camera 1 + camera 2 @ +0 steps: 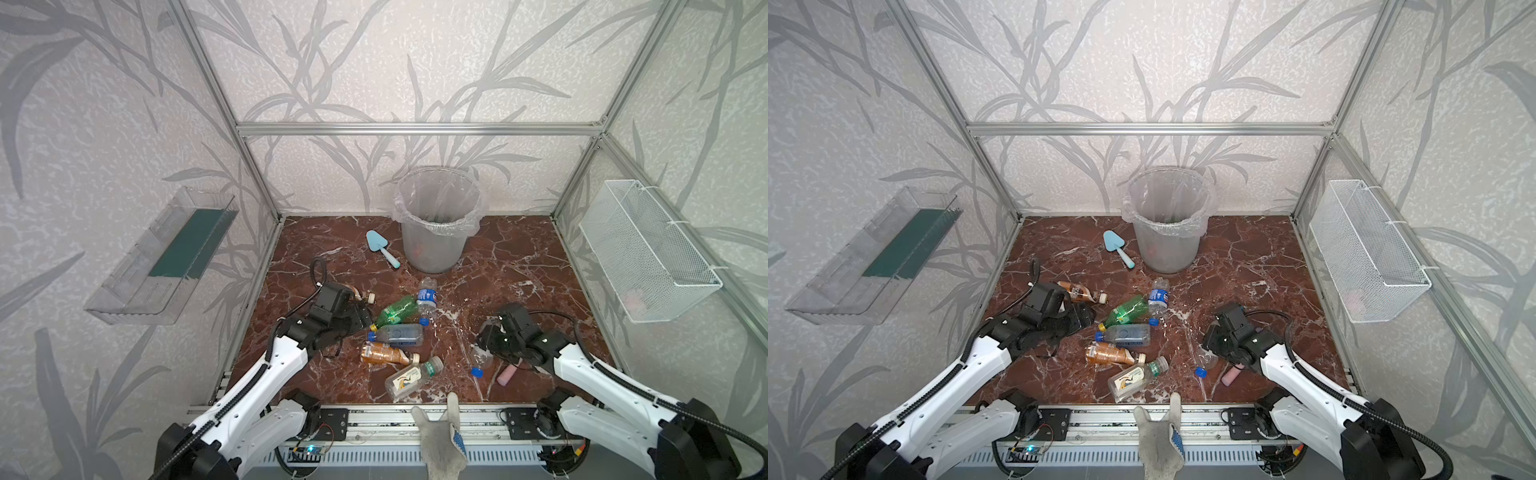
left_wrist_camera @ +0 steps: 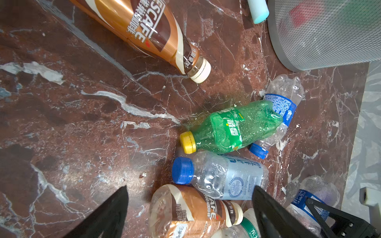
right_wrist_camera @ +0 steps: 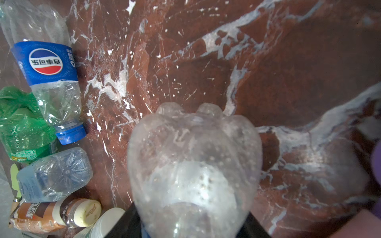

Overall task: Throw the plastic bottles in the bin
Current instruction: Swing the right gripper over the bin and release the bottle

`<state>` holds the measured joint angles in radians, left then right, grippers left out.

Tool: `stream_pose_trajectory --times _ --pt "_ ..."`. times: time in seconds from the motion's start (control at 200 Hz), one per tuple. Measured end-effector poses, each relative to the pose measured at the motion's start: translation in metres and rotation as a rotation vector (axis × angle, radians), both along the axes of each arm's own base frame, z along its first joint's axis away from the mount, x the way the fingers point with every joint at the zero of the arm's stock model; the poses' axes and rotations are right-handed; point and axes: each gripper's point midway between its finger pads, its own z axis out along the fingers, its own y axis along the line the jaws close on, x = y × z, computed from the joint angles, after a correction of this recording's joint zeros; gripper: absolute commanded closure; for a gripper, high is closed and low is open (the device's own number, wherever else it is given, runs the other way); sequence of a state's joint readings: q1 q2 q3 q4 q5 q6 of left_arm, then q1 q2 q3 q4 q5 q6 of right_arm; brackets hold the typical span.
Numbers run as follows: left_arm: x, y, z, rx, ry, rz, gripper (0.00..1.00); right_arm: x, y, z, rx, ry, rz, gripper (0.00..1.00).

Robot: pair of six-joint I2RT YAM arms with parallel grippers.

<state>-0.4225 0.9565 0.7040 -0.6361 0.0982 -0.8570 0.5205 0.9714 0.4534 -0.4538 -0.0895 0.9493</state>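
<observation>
Several plastic bottles lie in a cluster mid-floor: a green one (image 1: 395, 309), a blue-labelled clear one (image 1: 427, 297), a blue-capped clear one (image 1: 399, 334), a brown coffee one (image 1: 382, 354) and a green-capped clear one (image 1: 411, 378). Another brown bottle (image 1: 1079, 291) lies just beyond my left gripper (image 1: 361, 320). That gripper (image 2: 189, 189) is open, low over the floor, with nothing between its fingers. My right gripper (image 3: 193, 206) is closing on a clear blue-capped bottle (image 1: 480, 359). The grey bin (image 1: 436, 245) stands at the back.
A light-blue toy trowel (image 1: 382, 248) lies left of the bin. A pink-handled toy (image 1: 507, 375) lies beside the right arm. A white wire basket (image 1: 648, 253) hangs on the right wall, a clear tray (image 1: 166, 257) on the left. A glove (image 1: 440, 436) rests on the front rail.
</observation>
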Motion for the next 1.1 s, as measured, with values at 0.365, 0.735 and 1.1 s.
stream_pose_trajectory --times 0.365,0.735,1.1 --pt "0.0 -0.002 -0.003 -0.001 0.015 -0.005 0.08 -0.002 -0.006 0.011 0.007 0.0 -0.009 0.44" --pt "0.025 -0.01 0.058 -0.048 -0.115 0.003 0.07 0.152 0.045 0.358 0.174 -0.639 0.045 0.2" --pt "0.015 0.001 0.063 -0.041 -0.138 0.026 0.06 0.171 0.025 0.278 0.081 -0.462 -0.001 0.02"
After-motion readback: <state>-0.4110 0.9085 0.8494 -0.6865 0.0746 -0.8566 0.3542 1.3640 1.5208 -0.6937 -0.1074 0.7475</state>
